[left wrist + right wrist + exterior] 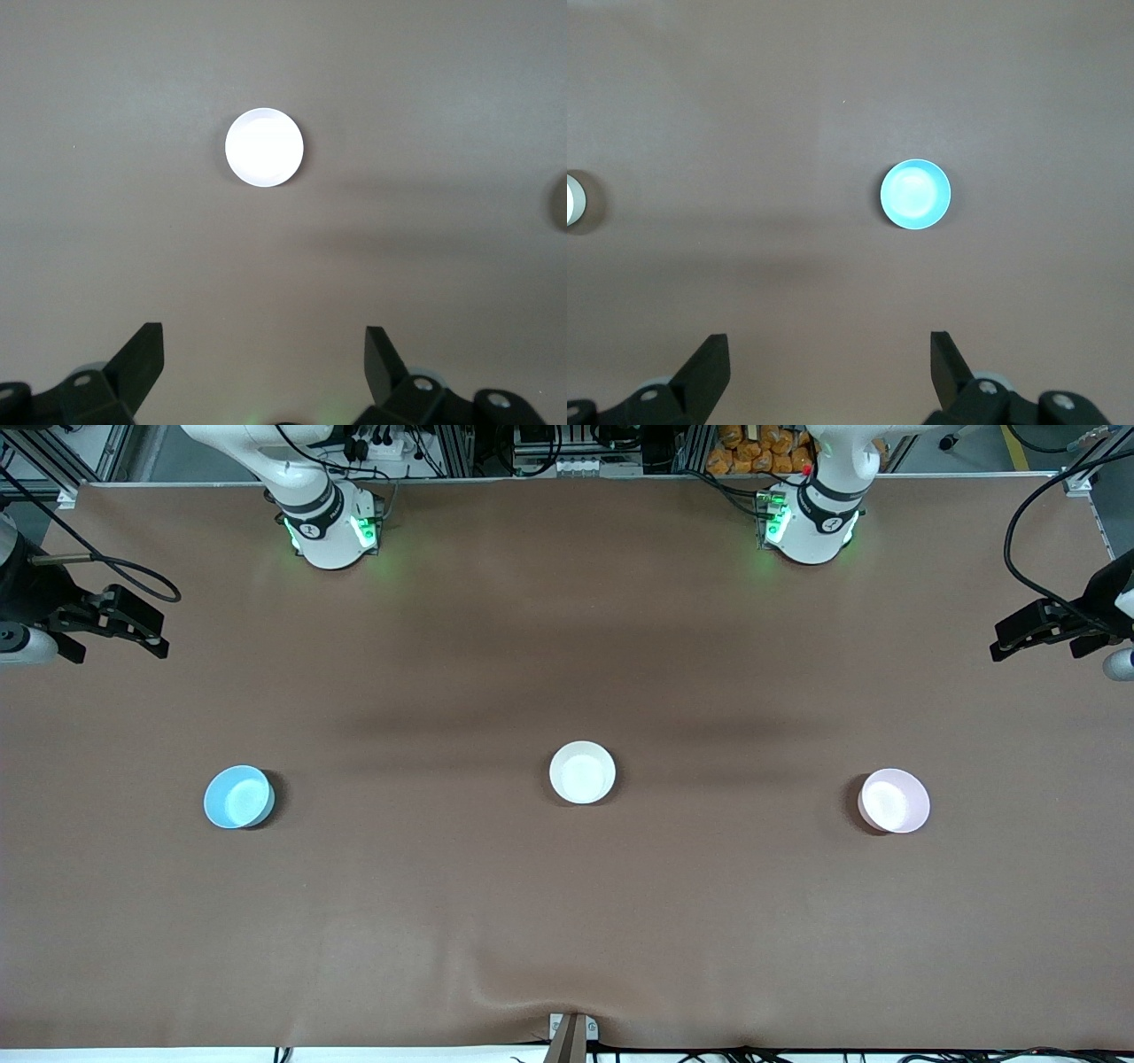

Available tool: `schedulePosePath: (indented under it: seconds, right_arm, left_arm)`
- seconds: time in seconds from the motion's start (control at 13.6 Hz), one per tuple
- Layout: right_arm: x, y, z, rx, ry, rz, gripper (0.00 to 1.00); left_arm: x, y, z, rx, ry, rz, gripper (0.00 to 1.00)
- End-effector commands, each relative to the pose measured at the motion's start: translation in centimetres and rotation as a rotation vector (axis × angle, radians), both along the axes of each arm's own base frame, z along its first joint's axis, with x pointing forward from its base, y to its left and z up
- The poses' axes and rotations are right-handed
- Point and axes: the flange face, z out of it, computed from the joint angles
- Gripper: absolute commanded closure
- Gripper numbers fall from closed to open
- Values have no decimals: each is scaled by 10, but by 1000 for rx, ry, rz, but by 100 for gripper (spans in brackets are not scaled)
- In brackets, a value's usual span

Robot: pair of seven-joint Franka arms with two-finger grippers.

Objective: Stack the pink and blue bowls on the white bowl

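Note:
Three small bowls stand in a row on the brown table. The white bowl [582, 772] is in the middle. The light blue bowl [238, 797] is toward the right arm's end, and the pale pink bowl [894, 801] toward the left arm's end. My right gripper [115, 645] hangs open and empty high over its end of the table, and its wrist view shows the blue bowl [915, 194] ahead of the open gripper [829, 345]. My left gripper [1036, 642] hangs open and empty over its own end. Its wrist view shows the pink bowl [264, 147], washed out to near white, ahead of that gripper [264, 341].
The brown cloth [567, 921] covers the whole table, with a small wrinkle at the edge nearest the front camera. The arm bases [328, 531] [811, 527] stand along the table's edge farthest from it. The white bowl's edge shows in the right wrist view [574, 202].

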Motion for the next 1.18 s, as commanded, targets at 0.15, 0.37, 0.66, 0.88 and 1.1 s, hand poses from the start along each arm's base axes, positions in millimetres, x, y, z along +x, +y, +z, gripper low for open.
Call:
schedulePosePath:
  seconds: [0.15,0.37,0.66,0.88,1.1]
  right_arm:
    - [-1,-1,4,2,-3,-10,0]
    - [-1,-1,4,2,-3,-10,0]
    - [-1,-1,4,2,-3,-9,0]
    - [-1,-1,4,2,-3,-9,0]
    - [-1,-1,4,2,-3,-7,0]
  left_arm:
    - [1,1,1,-14,-4,-16,0]
    - [0,2,1,-14,-4,-14,0]
    - [1,1,-1,-14,-4,-16,0]
    - [2,0,-3,-12,-6,-17,0]
    - [5,1,-11,-11,-15,-17,0]
